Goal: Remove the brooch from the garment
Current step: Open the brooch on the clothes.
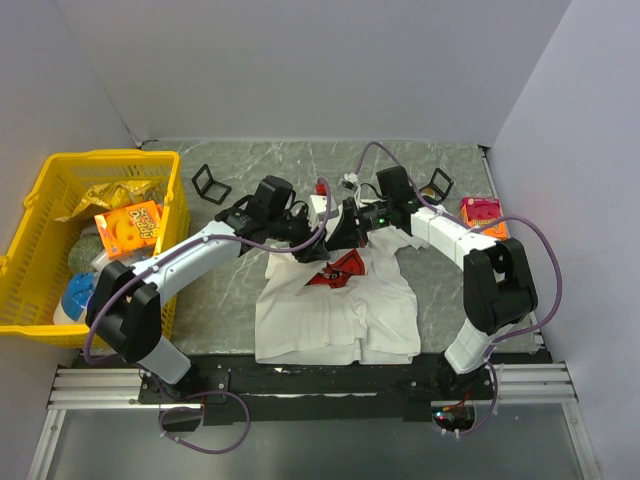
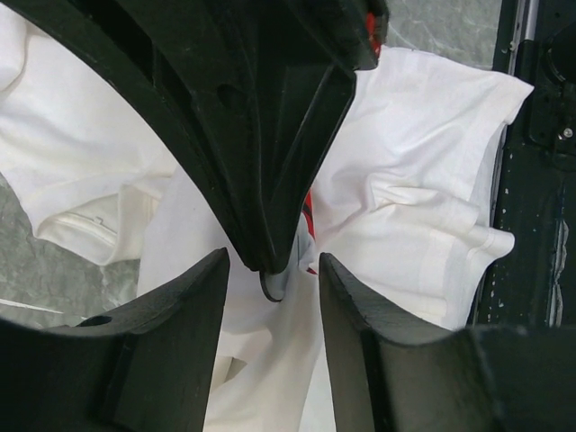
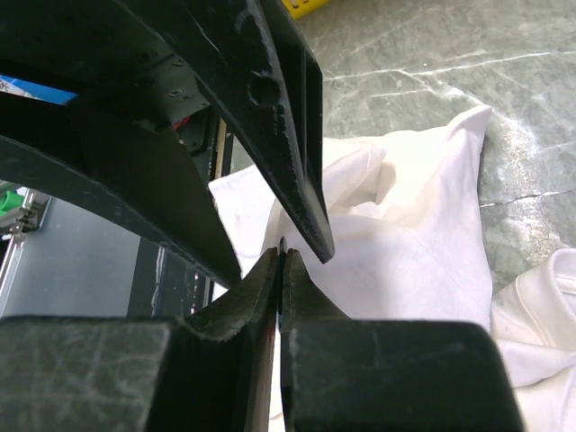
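The garment (image 1: 340, 310), a white T-shirt with a red print (image 1: 338, 268), lies crumpled mid-table. Both grippers meet above its chest. My right gripper (image 1: 345, 232) is shut; in the right wrist view (image 3: 281, 255) a thin dark edge, the brooch (image 3: 283, 243), sticks out between its fingertips over the white cloth (image 3: 405, 261). In the left wrist view the brooch (image 2: 277, 286) shows as a small grey disc at the tip of the right fingers. My left gripper (image 2: 273, 258) is open, one finger on each side of that disc, not touching it. The shirt (image 2: 414, 162) lies beneath.
A yellow basket (image 1: 40, 200) with snack packs and an orange box (image 1: 130, 228) stands at the left. Two small black frames (image 1: 210, 183) (image 1: 437, 184) stand at the back. A pink-orange packet (image 1: 482, 210) lies at the right. The black front rail (image 1: 330, 375) borders the shirt's hem.
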Controlling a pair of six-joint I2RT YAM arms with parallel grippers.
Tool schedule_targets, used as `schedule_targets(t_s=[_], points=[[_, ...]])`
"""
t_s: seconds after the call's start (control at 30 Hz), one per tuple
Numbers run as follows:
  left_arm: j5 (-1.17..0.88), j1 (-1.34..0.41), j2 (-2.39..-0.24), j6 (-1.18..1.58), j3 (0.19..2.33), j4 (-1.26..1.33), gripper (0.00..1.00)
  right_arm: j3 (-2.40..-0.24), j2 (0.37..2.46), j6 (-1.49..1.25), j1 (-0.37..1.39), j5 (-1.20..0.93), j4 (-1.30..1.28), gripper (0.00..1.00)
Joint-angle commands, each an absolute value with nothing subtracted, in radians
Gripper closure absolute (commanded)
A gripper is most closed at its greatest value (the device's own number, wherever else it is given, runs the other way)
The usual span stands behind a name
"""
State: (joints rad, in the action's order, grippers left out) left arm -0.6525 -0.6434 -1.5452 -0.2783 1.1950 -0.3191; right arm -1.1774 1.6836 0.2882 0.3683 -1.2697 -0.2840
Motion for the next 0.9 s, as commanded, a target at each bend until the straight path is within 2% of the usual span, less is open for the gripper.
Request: schedule_targets(t_s=[0.0,0.27,0.47,0.5,0.57,0.87], points=[[-0.626,-0.650,-1.563,-0.296,1.196,-0.295,0.52,-1.216,1.652,0.291,0.371,-1.290,-0.284,1.00],[-0.609,-0.658,-1.585,-0.301,1.209,-0.302,0.55,-1.218,1.652,0.296,0.370,-1.290,-0.290,1.00],[-0.598,-0.660,-1.582,-0.290,1.200,-0.281,0.64,-1.218,1.655,0.296,0.370,-1.290,-0.288,1.00],[-0.597,-0.660,-1.582,-0.287,1.198,-0.279,0.69,-1.218,1.655,0.296,0.370,-1.289,-0.288,1.00],[-0.588,-0.660,-1.580,-0.284,1.198,-0.273,0.73,-1.216,1.655,0.296,0.370,-1.292,-0.287,1.00],[-0.586,-0.658,-1.575,-0.210,1.186,-0.222,0.80,-1.216,1.660,0.298,0.370,-1.292,-0.288,1.00]])
